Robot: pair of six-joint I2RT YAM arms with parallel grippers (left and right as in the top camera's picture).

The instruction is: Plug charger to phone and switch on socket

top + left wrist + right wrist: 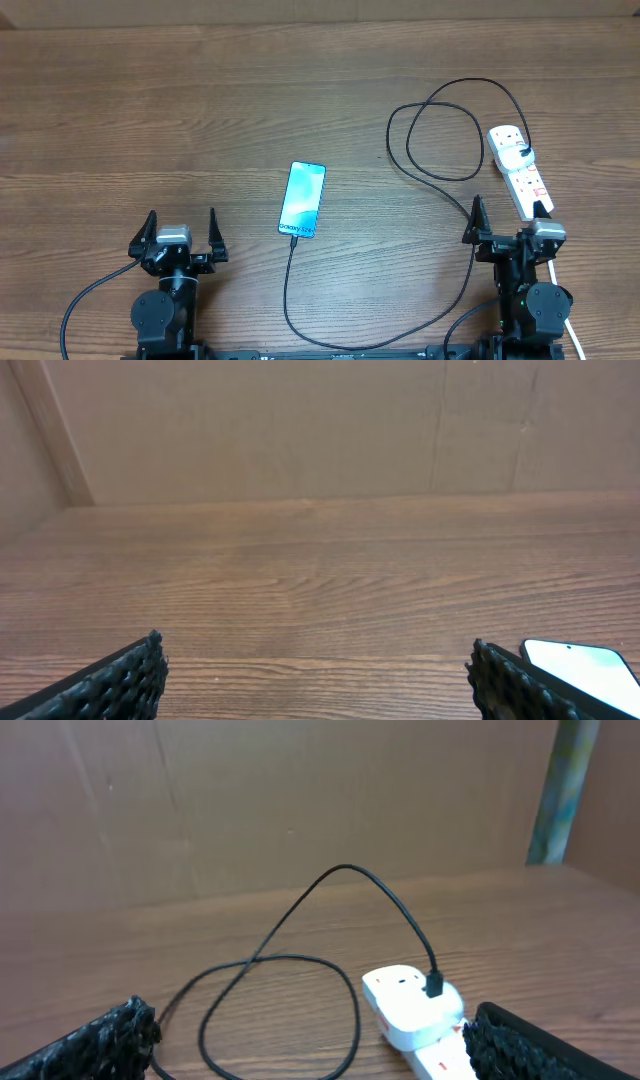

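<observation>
Charger (287, 280) looks seated in phone (302, 200) and in power strip (525, 180) right of phone, switch flip apparently left; left gripper (181, 232), right gripper (509, 226) both spread, empty.

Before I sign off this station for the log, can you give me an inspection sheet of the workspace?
Surface: wooden table, bare grain, no spills seen.
Job's things: phone lies flat with its screen lit; socket lies at the right with the white adapter seated in it; switch state too small to tell.
Clutter: nothing seen.
Grippers: left gripper open and empty, left of the phone; right gripper open and empty, at the socket's near end.
Cables: black charger runs from the adapter through a loop to the phone's near edge; white cord leaves the socket toward the near edge.
Surroundings: plain brown wall behind the table.
</observation>
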